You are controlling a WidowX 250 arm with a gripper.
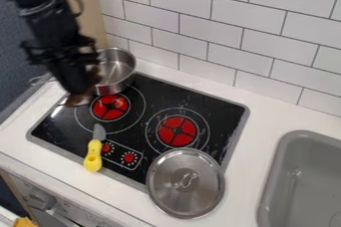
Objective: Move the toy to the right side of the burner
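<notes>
The black gripper (77,84) hangs blurred at the left, above the stove's back-left part and in front of the metal pot. At its lower tip is a brownish blurred thing (80,99), left of the left red burner (110,107); it is held, but I cannot tell whether it is a toy. A toy knife (94,154) with a yellow handle lies over the stove's front-left edge, its grey blade pointing toward the left burner. The right red burner (177,131) has a metal lid in front of it.
The metal pot (120,71) stands at the stove's back-left corner, partly behind the arm. A round metal lid (185,183) overlaps the stove's front-right corner. A grey sink (303,176) is at the right, and a white tiled wall (233,32) runs along the back.
</notes>
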